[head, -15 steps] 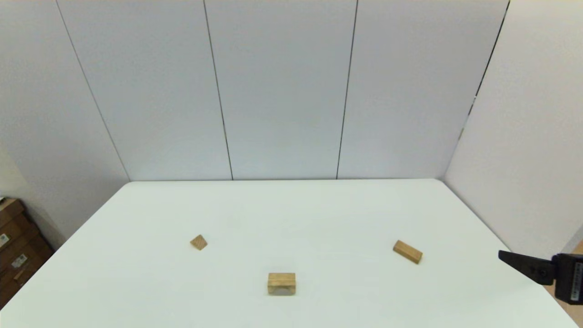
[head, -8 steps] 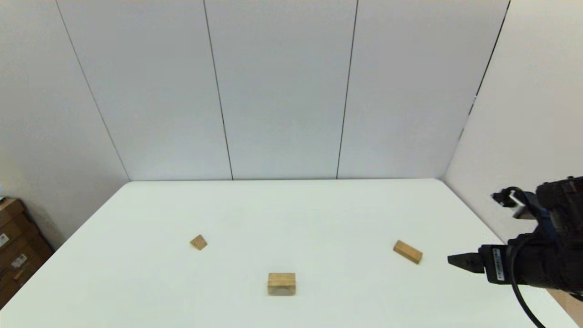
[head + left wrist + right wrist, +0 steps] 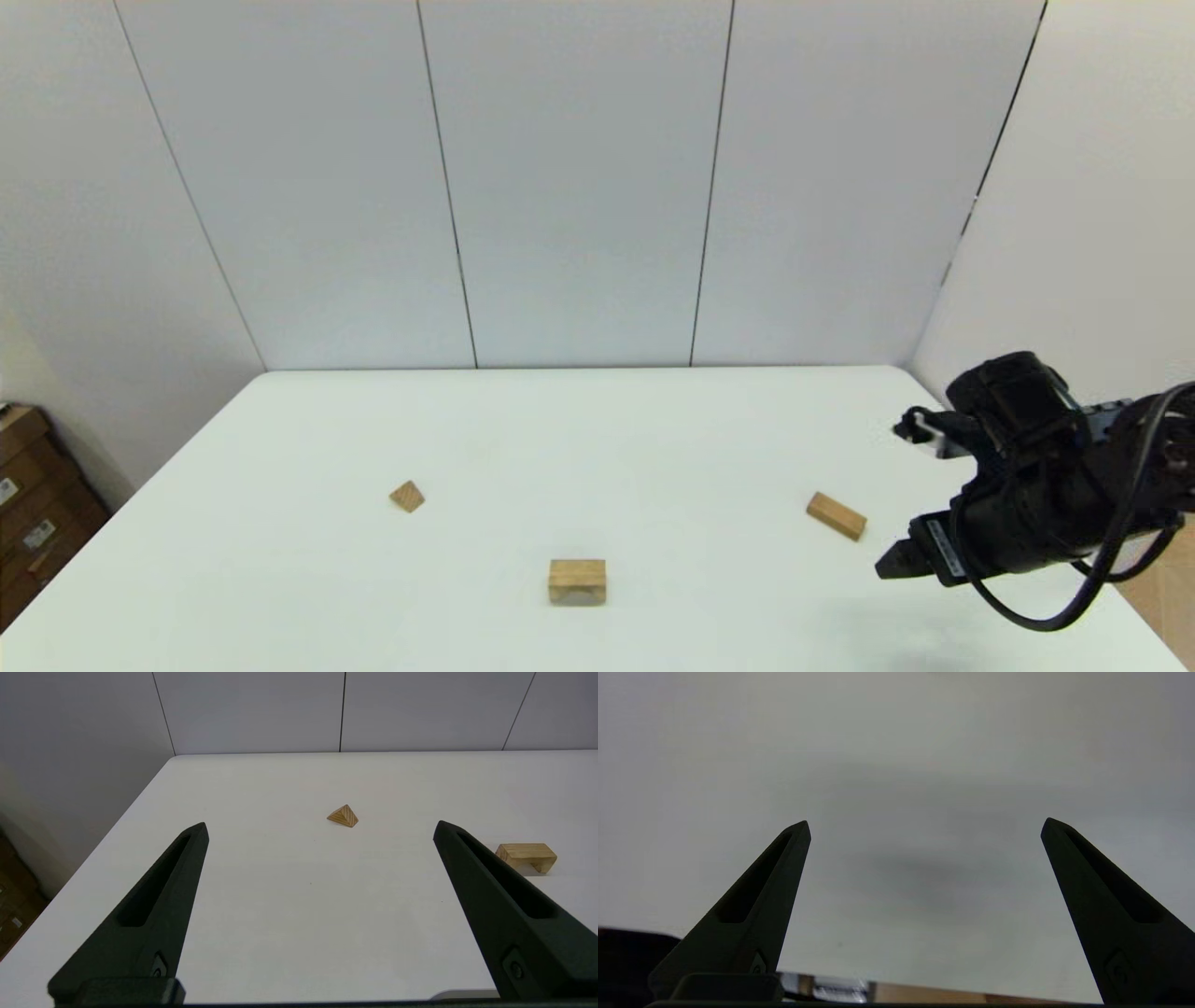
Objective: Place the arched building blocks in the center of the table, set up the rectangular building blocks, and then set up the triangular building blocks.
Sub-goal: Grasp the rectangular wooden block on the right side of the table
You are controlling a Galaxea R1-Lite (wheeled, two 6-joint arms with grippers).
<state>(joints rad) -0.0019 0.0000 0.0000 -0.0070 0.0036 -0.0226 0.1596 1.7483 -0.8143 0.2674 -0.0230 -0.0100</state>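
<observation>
Even, soft, bright light; faint diffuse shadow on the table [image 3: 924, 877]; sharp focus

Three wooden blocks lie on one white table [image 3: 653, 439]: one arched block [image 3: 577, 581], one rectangular block [image 3: 836, 516] near the right gripper [image 3: 892, 565], and one triangular block [image 3: 407, 496]. Two grippers show, counting the left gripper [image 3: 320, 826].

Tan triangular block [image 3: 343, 815] (striped grain), white table [image 3: 653, 448], black right pincer [image 3: 892, 563].
</observation>
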